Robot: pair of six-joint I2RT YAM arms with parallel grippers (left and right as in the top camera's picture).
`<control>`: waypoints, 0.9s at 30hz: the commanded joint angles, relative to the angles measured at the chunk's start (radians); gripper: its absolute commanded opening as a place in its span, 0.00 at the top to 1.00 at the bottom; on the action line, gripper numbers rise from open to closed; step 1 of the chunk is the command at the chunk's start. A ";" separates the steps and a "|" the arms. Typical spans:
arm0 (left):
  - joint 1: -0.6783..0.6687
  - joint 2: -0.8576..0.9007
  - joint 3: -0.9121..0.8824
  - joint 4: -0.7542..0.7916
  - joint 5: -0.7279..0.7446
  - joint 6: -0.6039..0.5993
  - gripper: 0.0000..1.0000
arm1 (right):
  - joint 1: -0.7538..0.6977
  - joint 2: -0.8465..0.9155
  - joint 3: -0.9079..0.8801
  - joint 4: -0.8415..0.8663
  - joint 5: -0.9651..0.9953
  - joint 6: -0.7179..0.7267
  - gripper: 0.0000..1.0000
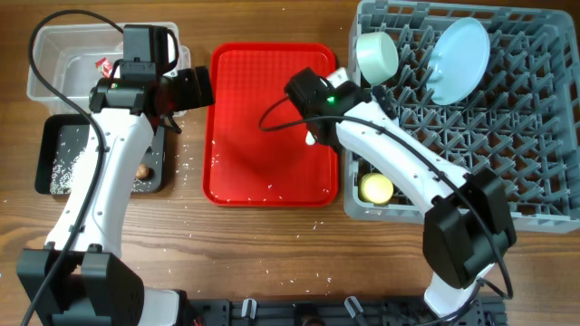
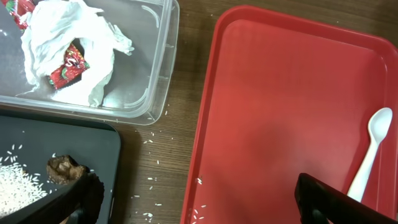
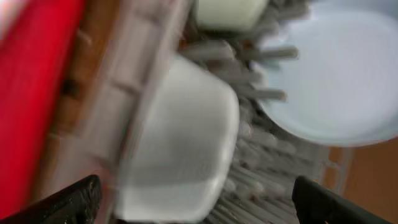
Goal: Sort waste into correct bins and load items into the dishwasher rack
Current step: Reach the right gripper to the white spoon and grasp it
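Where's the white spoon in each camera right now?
Overhead: white spoon at the red tray's right side, mostly hidden under the right arm.
Left wrist: white spoon at the right edge, lying on the red tray.
Right wrist: a white blur at the top left corner.
Shared landmark: the red tray, a red strip at the right wrist view's left edge.

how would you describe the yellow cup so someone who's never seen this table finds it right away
Find the grey rack on the right side of the table. In its near corner, beside the red tray, sits the yellow cup. It is the only yellow thing there; the bowl and plate in the rack are pale and stand at the far end.
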State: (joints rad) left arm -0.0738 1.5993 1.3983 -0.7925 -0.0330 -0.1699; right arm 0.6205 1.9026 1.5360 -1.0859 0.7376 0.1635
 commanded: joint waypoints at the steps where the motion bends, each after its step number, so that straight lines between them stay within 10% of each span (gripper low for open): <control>1: 0.000 0.008 0.009 0.002 -0.010 0.005 0.00 | 0.010 -0.089 0.098 0.031 -0.113 0.019 0.00; 8: 0.000 0.008 0.009 0.002 -0.010 0.005 0.00 | 0.002 -0.132 0.104 0.371 -0.782 0.039 0.02; 27: 0.000 0.008 0.009 0.002 -0.010 0.005 0.00 | -0.154 0.201 0.086 0.449 -0.786 0.514 0.37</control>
State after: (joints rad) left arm -0.0738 1.5993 1.3983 -0.7925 -0.0330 -0.1699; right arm 0.4644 2.0777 1.6085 -0.6415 -0.0662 0.6060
